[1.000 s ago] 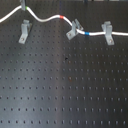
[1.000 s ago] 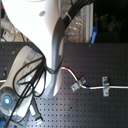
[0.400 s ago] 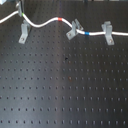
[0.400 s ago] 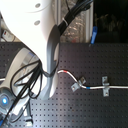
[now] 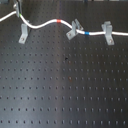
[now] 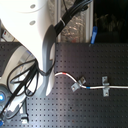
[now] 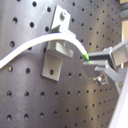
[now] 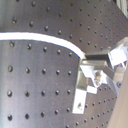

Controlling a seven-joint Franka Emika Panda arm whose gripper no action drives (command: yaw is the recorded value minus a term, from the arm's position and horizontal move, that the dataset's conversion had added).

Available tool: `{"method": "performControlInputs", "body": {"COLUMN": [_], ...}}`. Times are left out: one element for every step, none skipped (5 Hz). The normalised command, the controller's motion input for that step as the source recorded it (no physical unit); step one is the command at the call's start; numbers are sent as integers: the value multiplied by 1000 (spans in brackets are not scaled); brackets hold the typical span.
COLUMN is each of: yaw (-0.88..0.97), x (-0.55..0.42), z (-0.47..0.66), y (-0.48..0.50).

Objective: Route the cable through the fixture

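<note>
On the black perforated table (image 5: pixel 65 95), the pincer (image 7: pixel 100 67) pinches the cable (image 5: pixel 42 25) shut at the first exterior view's upper left, beside the fixture (image 5: pixel 23 35), apparently to seat it.

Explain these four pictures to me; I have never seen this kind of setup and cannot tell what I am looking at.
A single robot arm, the white and grey bulk in the second exterior view, works over a black perforated board. Two pictures come from cameras off the arm, two from cameras riding on its gripper. On the board stand three small light-grey metal clips; the leftmost in the first exterior view is the fixture. A long thin white cable with red and blue bands runs past them. In the first wrist view the gripper pinches the cable beside that clip.
</note>
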Motion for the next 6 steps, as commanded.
{"method": "performControlInputs", "body": {"yaw": [0,26,11,49,80,-43], "x": [-55,-91,-88,-186,-323,-5], "z": [273,250,173,104,82,-4], "y": [28,84,185,218,204,4]}}
